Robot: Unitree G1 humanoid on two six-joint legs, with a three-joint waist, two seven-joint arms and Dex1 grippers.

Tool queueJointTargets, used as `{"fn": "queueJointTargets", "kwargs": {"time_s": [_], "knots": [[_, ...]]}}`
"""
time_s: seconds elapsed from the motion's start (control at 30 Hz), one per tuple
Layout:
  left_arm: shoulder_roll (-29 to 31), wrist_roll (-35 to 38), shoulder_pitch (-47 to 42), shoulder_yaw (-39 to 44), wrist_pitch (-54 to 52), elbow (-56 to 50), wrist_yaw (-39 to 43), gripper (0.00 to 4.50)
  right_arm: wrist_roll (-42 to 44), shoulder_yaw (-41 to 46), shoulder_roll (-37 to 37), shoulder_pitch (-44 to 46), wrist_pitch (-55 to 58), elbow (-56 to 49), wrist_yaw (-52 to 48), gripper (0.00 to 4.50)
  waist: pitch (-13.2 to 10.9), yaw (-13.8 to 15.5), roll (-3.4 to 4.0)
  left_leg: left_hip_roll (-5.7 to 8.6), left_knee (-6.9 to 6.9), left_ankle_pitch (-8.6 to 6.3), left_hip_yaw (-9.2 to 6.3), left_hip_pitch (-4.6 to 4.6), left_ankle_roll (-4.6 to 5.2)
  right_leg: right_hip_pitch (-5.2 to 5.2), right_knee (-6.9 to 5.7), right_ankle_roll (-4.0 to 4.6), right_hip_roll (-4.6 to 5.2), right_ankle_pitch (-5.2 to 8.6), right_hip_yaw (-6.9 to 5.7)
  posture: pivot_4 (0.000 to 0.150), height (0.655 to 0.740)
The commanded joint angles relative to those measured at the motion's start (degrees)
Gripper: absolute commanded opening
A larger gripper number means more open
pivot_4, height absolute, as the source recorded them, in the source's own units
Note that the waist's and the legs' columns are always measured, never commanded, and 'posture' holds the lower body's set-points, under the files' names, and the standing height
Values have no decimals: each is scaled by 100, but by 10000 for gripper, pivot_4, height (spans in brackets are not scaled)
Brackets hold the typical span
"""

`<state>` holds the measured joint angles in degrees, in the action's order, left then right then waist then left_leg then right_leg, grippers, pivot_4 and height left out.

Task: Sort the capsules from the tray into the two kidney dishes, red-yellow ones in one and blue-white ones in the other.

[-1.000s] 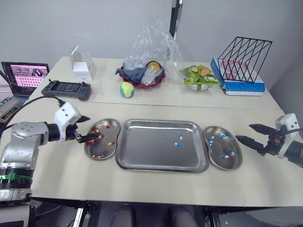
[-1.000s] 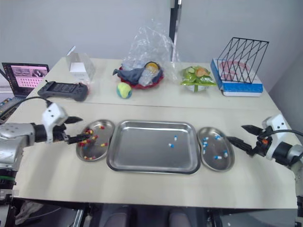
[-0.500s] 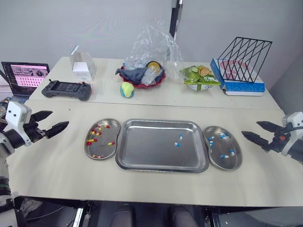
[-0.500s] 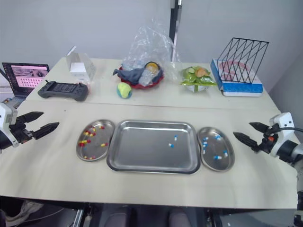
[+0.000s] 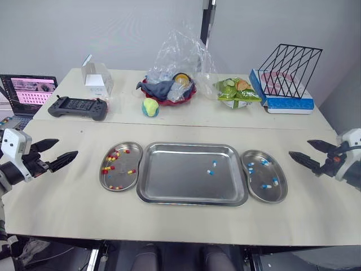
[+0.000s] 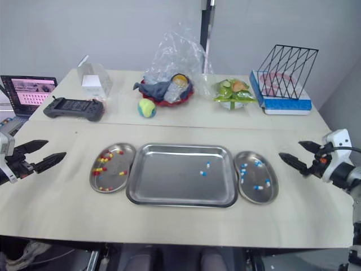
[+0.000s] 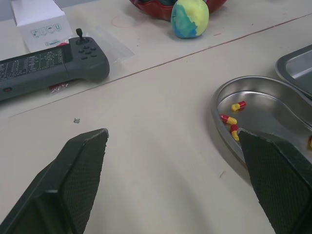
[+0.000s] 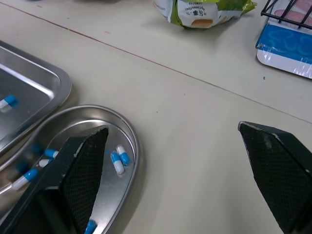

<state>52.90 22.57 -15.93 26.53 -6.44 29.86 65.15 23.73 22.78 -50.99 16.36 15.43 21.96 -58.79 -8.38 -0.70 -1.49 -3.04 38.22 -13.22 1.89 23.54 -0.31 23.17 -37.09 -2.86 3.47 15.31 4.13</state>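
Right of centre in the tray (image 5: pixel 169 175) lie 2 blue-white capsules (image 5: pixel 212 167), so we should lower our spread, empty right pincer (image 5: pixel 299 148) over 1 only, then carry it to the nearer kidney dish (image 5: pixel 258 195); our left pincer (image 5: pixel 67 147) hangs spread too.

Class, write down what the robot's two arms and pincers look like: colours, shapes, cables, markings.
The left pincer and right pincer match: two black fingers tapering to points, with a fine cross-hatched texture. Each sits on a white, boxy wrist block. The right wrist shows a small red mark and a thin black cable.
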Motion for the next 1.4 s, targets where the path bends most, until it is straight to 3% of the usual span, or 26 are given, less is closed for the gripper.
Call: {"fn": "queueJointTargets", "kwargs": {"time_s": [0.03, 0.23, 0.47, 0.7, 1.17, 1.4], "knots": [[176, 152, 14, 160, -35, -303, 22, 44724, 278, -95, 28, 167, 458, -757, 58, 45000, 0, -2, 0, 0, 0, 0, 0, 1, 0, 0, 0, 0, 1, 0, 0, 1500, 7334], [100, 292, 131, 132, -283, -777, 45, 44724, 461, -671, 358, 330, 1131, -2042, 211, 45000, 0, -12, 0, -4, -1, 0, 0, 2, 0, 4, -3, 0, -2, 0, 0, 1500, 7334], [31, 542, 290, 14, -758, -1558, 78, 44724, 118, -2074, 1031, 519, 1431, -3192, 466, 45000, -1, 0, -1, -3, -1, 0, 0, 6, 0, 7, -3, 0, -1, 0, -1, 1500, 7334], [9, 981, 874, -54, -1441, -2677, 261, 44724, -311, -2959, 1604, 341, 1269, -3170, 649, 45000, -2, 9, -6, -5, 0, 0, 0, 18, 0, 17, -3, 2, 0, 1, -5, 1500, 7334], [27, 1048, 921, 118, -1524, -2756, 172, 44724, -981, -3371, 1816, 272, 707, -2374, 647, 45000, -3, -2, -9, -4, 2, 0, -1, 17, 0, 18, -4, 5, -1, 3, -6, 1500, 7334], [-98, 1049, 881, 186, -1440, -2639, 48, 45000, -1048, -3361, 1937, 334, 657, -2119, 663, 23101, -1, -3, -12, -5, 1, 0, -1, 14, 0, 15, -4, 6, -1, 3, -7, 1500, 7334]]}}
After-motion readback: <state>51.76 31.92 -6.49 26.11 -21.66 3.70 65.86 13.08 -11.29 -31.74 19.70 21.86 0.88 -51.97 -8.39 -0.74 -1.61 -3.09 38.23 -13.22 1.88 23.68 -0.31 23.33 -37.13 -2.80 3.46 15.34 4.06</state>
